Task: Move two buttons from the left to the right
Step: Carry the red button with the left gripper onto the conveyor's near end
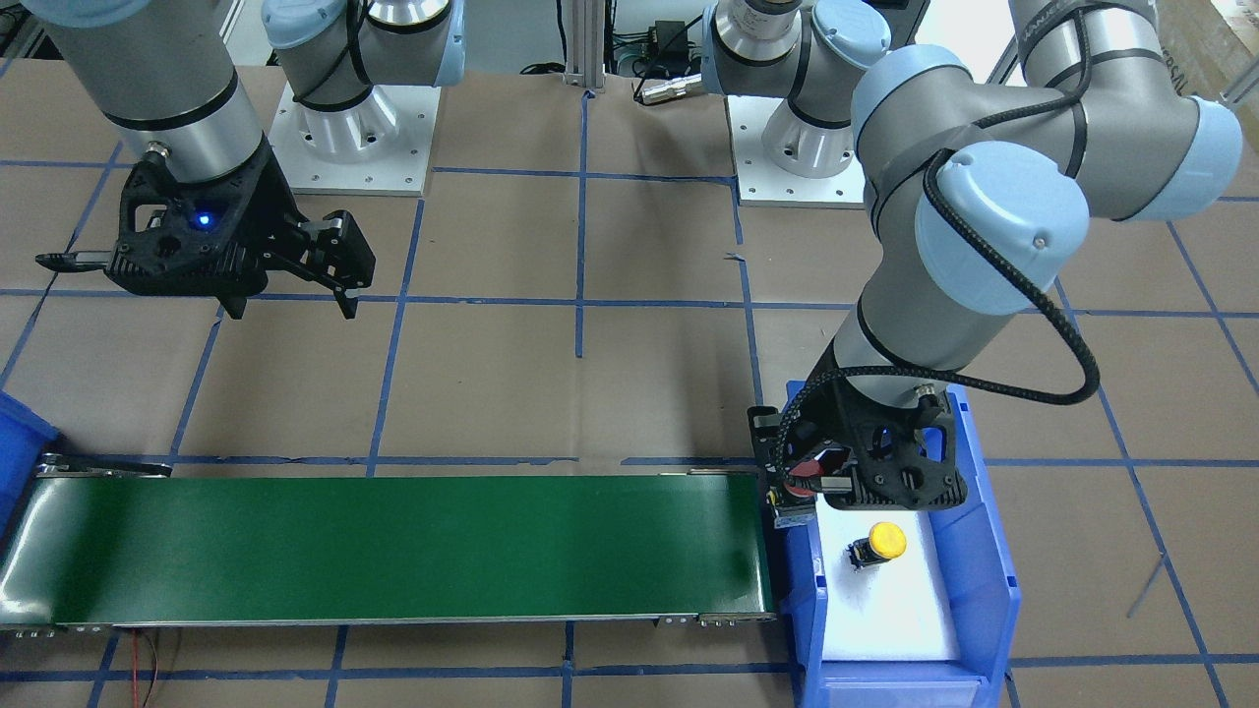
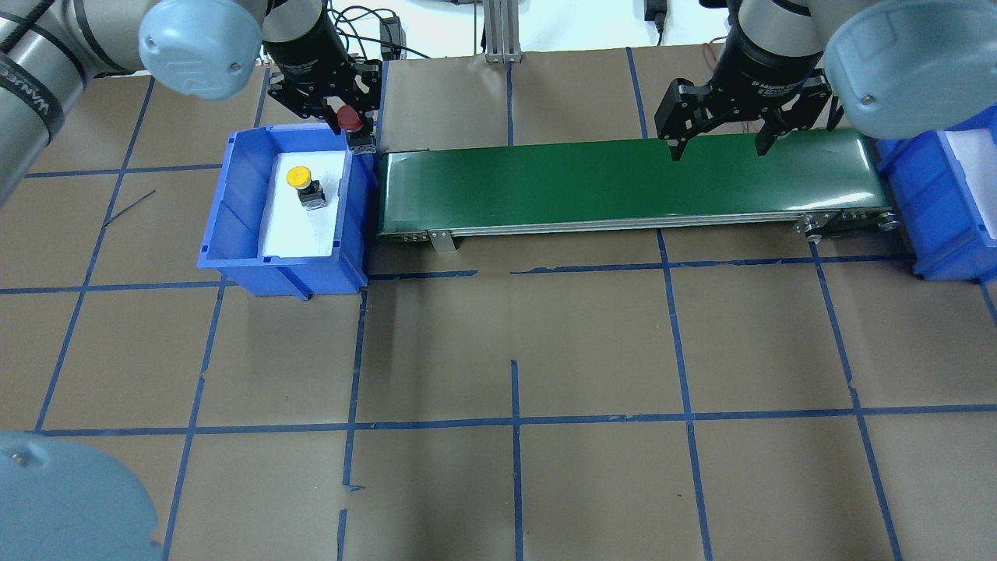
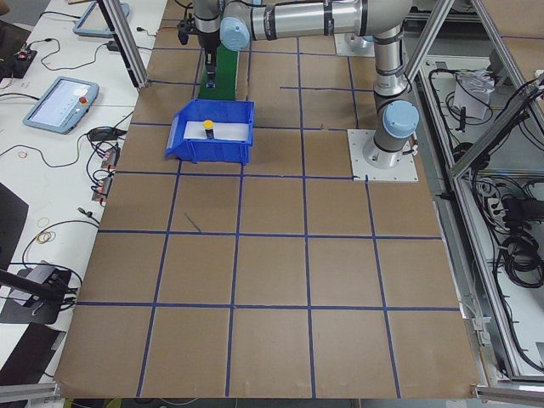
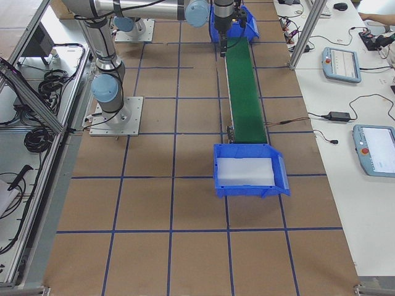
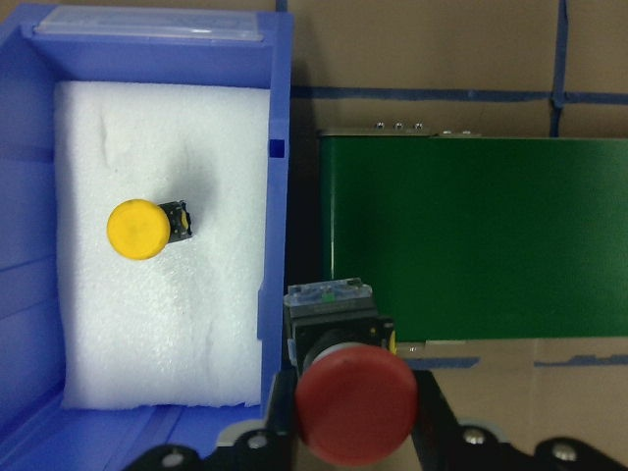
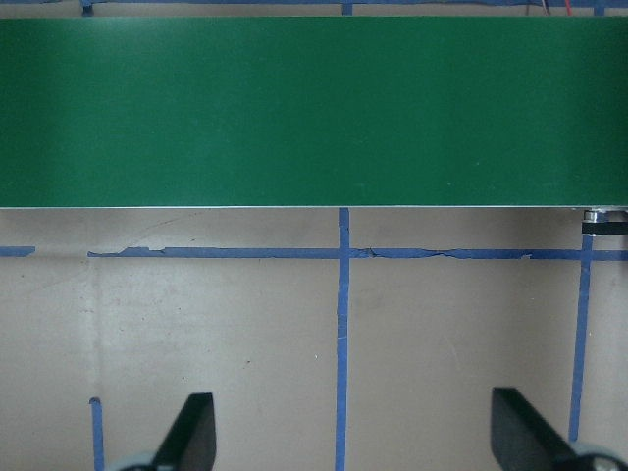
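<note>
Left fingers: I, the left gripper (image 2: 348, 115), am closed narrow on the red button (image 5: 354, 404). I hold it near its cap, with the cap toward my wrist and the black-and-metal body pointing down.
Held button, position: it hangs clear of every surface, just beside the inner wall of the left bin (image 5: 279, 245) and at the near corner of the conveyor belt (image 5: 471, 235).
Step in hand (judged): I am carrying the red button out of the bin and onto the belt's left end.
Doing it well: I should keep my height until the body has passed the bin wall. Then I centre over the green, away from the belt's edge, and lower until the body rests before I spread. Released high or tilted, the top-heavy cap would likely tip it and let it roll.
Second button: the yellow button (image 5: 137, 229) stands upright on the white foam (image 5: 167, 334) in the left bin.
Right fingers: the right gripper (image 2: 717, 148) is spread wide and holds nothing, beside the belt toward its right end.
Destination: the right bin (image 2: 915, 210) stands at the belt's far end.
</note>
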`<state>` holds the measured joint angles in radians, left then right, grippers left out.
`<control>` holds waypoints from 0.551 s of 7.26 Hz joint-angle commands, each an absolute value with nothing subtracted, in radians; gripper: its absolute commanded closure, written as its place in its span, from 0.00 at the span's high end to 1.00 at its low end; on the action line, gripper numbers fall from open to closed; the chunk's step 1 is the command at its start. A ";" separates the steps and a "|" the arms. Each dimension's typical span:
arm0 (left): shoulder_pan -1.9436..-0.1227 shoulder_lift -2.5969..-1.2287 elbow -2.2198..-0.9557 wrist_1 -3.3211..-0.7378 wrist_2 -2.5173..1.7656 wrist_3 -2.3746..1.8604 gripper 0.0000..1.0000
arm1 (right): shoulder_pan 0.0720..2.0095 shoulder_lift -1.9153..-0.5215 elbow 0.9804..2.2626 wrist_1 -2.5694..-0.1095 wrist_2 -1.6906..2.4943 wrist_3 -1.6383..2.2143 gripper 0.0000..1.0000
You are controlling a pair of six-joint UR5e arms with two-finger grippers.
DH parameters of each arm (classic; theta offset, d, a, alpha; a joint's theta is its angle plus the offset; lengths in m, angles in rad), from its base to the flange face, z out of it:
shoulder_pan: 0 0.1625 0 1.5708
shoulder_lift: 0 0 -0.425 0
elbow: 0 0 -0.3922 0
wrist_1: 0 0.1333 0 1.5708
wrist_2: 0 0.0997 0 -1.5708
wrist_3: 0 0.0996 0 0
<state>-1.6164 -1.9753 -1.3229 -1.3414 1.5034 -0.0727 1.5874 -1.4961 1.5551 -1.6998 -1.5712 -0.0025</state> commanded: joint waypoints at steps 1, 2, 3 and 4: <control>-1.631 -2.031 -1.292 -1.319 1.470 -0.092 0.01 | 1.588 -1.497 1.558 -1.694 -1.571 -0.003 1.00; -1.672 -2.066 -1.292 -1.284 1.470 -0.107 0.01 | 1.589 -1.497 1.560 -1.698 -1.571 -0.009 1.00; -1.698 -2.100 -1.292 -1.251 1.471 -0.138 0.01 | 1.589 -1.494 1.563 -1.704 -1.569 -0.017 1.00; -1.701 -2.121 -1.290 -1.226 1.471 -0.137 0.01 | 1.589 -1.494 1.566 -1.703 -1.571 -0.012 1.00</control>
